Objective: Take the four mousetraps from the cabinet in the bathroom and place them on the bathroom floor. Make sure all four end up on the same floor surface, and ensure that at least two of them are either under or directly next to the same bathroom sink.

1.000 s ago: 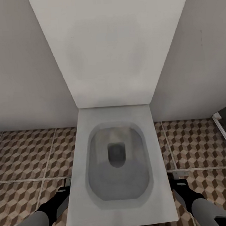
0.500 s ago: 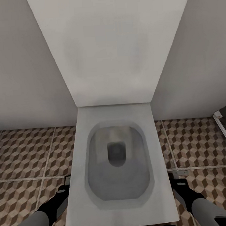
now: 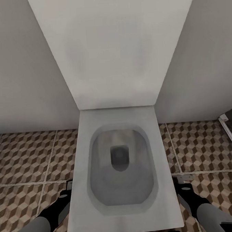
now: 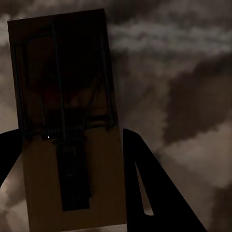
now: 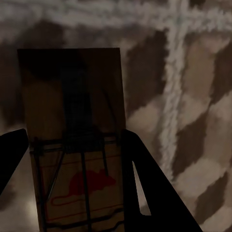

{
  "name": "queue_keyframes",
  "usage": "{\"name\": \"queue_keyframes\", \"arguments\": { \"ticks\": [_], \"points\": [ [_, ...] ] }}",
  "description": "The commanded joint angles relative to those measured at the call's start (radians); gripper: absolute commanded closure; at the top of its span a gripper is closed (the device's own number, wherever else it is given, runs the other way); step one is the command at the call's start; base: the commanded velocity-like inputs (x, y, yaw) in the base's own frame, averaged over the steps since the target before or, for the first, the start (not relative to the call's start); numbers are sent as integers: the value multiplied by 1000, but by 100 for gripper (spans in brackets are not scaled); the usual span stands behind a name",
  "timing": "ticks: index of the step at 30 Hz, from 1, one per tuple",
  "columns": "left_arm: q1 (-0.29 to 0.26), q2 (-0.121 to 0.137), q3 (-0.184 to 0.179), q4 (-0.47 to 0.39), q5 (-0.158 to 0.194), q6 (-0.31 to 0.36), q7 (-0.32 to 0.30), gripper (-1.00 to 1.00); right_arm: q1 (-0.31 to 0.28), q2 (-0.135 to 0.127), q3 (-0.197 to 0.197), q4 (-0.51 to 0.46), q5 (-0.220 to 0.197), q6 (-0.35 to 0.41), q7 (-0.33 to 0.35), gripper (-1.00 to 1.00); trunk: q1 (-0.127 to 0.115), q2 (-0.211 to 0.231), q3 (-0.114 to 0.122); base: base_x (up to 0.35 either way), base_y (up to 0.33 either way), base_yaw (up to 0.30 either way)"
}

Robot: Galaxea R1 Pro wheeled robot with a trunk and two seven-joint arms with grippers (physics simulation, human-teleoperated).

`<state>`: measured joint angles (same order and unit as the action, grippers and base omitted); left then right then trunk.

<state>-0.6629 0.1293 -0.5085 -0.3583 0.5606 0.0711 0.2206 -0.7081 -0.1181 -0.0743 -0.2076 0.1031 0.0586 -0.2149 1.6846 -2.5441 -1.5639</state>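
Two mousetraps held beside the toilet, one in each end effector

The left end effector (image 4: pixel 67 145) is clamped on a mousetrap (image 4: pixel 67 121), and the right end effector (image 5: pixel 72 145) on a second mousetrap (image 5: pixel 75 140); both are held low over the bathroom floor (image 3: pixel 26 159) on either side of the toilet (image 3: pixel 117 116), presumably for setting down on the floor. Each trap is seen as a flat tan board with dark wire spring; a red mouse print is shown on the right one.
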Motion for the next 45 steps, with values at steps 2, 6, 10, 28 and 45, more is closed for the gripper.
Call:
{"name": "queue_keyframes", "arguments": {
  "ticks": [2, 6, 10, 28, 45],
  "points": [
    [0, 1, -15, -1, 24, 79, 8, 100, 1, 0, -7, 1, 0, 7, 1, -100, 0, 0, -1, 0, 0, 0],
    [0, 1, -15, -1, 24, 79, 8, 100, 1, 0, -7, 1, 1, 9, 2, -100, 0, 0, -1, 0, 0, 0],
    [0, 1, -15, -1, 24, 79, 8, 100, 1, 0, -7, 1, 1, 10, 3, -100, 0, 0, -1, 0, 0, 0],
    [0, 3, -16, -4, 24, 79, 7, 100, 1, 0, -6, 1, 1, 10, 5, -100, 0, 0, -1, 0, 0, 0],
    [0, 3, -16, -2, 23, 79, 5, -100, 1, 0, -6, 1, 1, 10, 5, -100, 0, 0, -1, 0, 0, 0]
  ]
}}
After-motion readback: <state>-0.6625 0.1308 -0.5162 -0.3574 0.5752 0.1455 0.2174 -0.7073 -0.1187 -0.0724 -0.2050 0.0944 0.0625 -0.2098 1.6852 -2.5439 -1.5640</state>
